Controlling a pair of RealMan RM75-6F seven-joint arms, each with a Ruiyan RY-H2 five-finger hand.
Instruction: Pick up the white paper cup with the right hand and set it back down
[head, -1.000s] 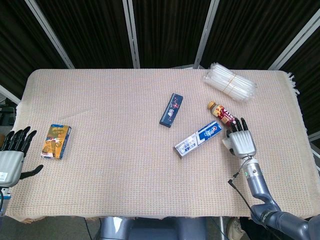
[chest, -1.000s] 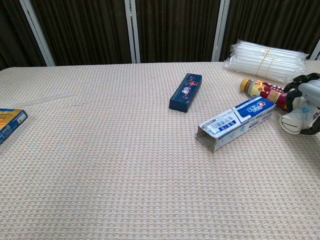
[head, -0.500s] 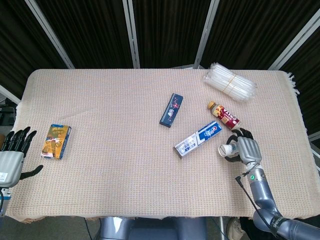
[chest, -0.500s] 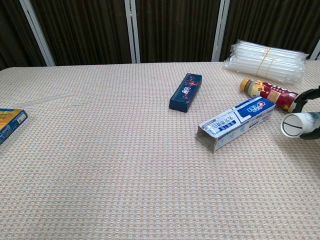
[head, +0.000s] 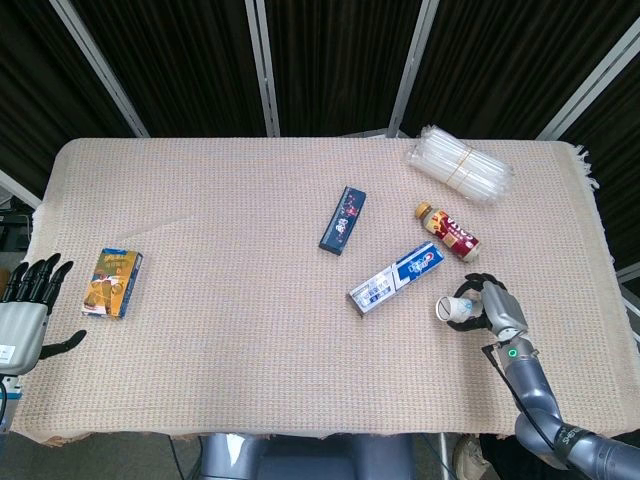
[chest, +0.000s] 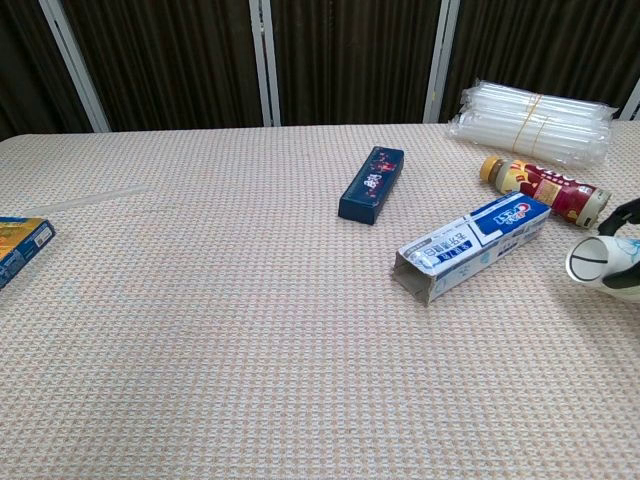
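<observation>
**Paper cup held on its side by the right hand, near the table's right edge**

Head view. The white paper cup (head: 449, 308) is seen tipped sideways, its mouth turned toward 9 o'clock, with the right hand (head: 490, 306) wrapped around it at about 4 o'clock on the table (head: 230, 330). The left hand (head: 24, 312), fingers spread and holding nothing, is seen off the table's edge at 8 o'clock. One toothpaste box (head: 397, 277), one bottle (head: 447, 230), one dark blue box (head: 343, 219), one snack box (head: 112, 283) and one bundle of clear sleeves (head: 460, 164) are counted.

Chest view. The cup (chest: 597, 262) is shown at 3 o'clock, mouth facing the camera; only dark fingers (chest: 622, 212) of the right hand appear at the frame edge. To be set down well, the cup should probably be turned upright, lowered onto its base clear of the toothpaste box (chest: 472, 246), and released only when settled.
</observation>
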